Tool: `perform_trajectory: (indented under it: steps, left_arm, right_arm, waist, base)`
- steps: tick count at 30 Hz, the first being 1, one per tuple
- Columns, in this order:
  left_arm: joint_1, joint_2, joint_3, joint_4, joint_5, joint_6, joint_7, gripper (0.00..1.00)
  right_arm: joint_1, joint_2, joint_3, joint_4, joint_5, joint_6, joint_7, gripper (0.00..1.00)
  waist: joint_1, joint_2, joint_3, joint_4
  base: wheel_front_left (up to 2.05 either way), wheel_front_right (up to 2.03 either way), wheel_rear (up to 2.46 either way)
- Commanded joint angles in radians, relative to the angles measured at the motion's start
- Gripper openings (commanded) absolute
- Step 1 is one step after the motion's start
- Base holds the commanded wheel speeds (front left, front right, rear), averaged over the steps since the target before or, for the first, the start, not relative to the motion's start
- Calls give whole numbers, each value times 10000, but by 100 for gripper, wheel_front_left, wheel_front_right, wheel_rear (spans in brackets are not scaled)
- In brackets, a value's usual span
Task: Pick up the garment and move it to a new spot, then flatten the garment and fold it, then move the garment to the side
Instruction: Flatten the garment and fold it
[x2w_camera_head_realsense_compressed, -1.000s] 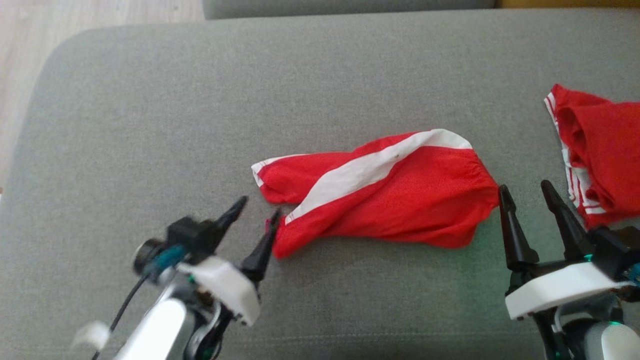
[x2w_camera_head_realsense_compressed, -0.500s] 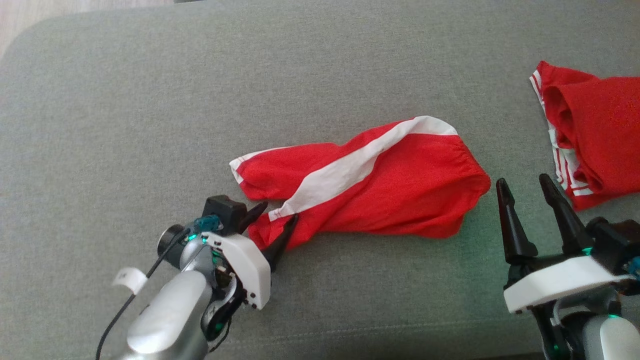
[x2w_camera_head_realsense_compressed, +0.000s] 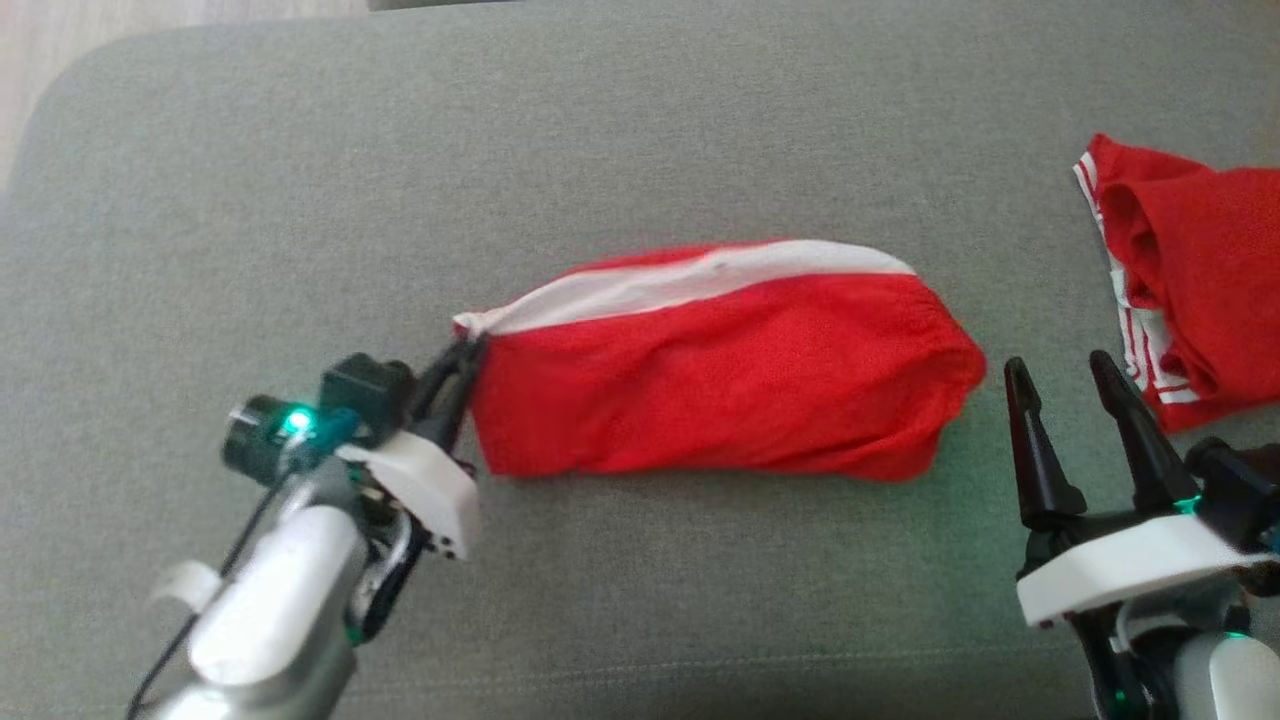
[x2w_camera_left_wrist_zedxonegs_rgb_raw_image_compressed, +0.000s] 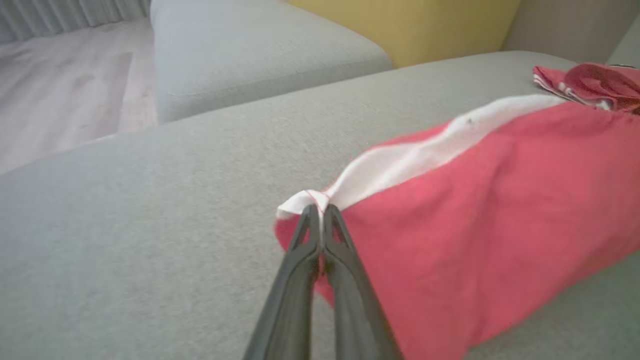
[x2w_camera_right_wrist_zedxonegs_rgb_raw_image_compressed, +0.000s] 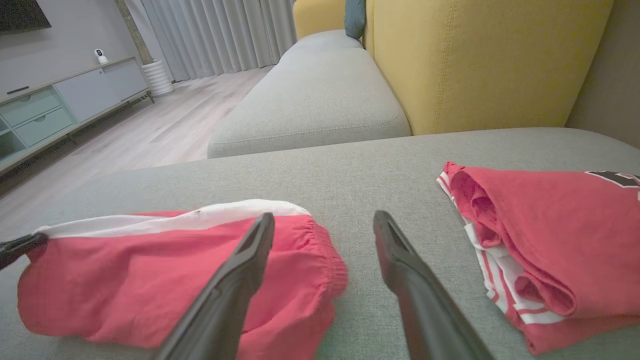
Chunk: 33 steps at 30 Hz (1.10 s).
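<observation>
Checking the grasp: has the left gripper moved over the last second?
Yes: the left gripper shut on the garment hem and drew left, away from the other red garment.

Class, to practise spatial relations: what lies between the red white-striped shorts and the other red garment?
The right hand, open, over bare grey sofa cushion; head and right wrist views show it.

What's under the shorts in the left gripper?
Grey sofa cushion shows all around the red shorts; the left gripper pinches their left corner. Anything beneath the cloth is hidden.
</observation>
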Motion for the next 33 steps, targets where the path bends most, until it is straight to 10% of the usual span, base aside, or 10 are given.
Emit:
perform_trajectory:
  steps: [1,8,10,11,19,33]
  left_arm:
    - [-174,423,522,-472,-13,159,-94,0]
    - [331,541,682,-335,-558,171,392,9]
    - [348,395,661,-10,-744,68,479,82]
    - [351,328,677,176,-826,46,469,100]
    - [672,14,1245,197,-1056,573,-685,100]
    - [3126,353,3046,-3964,-451,2058,-954,100]
  right_arm:
    - [-217,-56,136,-348,79,39,-118,100]
    - [-258,-56,116,-335,127,39,-83,100]
    - [-299,-56,137,-341,125,39,-69,100]
    - [-308,-56,164,-359,116,39,-55,100]
    - [-323,-56,78,-505,-58,39,-82,100]
    - [-271,-56,101,-824,-575,39,211,100]
  waist:
    - [0,0,-8,64]
    - [0,0,115,168]
    - [0,0,159,167]
    - [0,0,175,148]
    - [0,0,-4,61]
    - [0,0,-770,354]
  base:
    - [0,0,0]
    - [0,0,0]
    - [0,0,0]
    - [0,0,0]
    - [0,0,0]
    - [0,0,0]
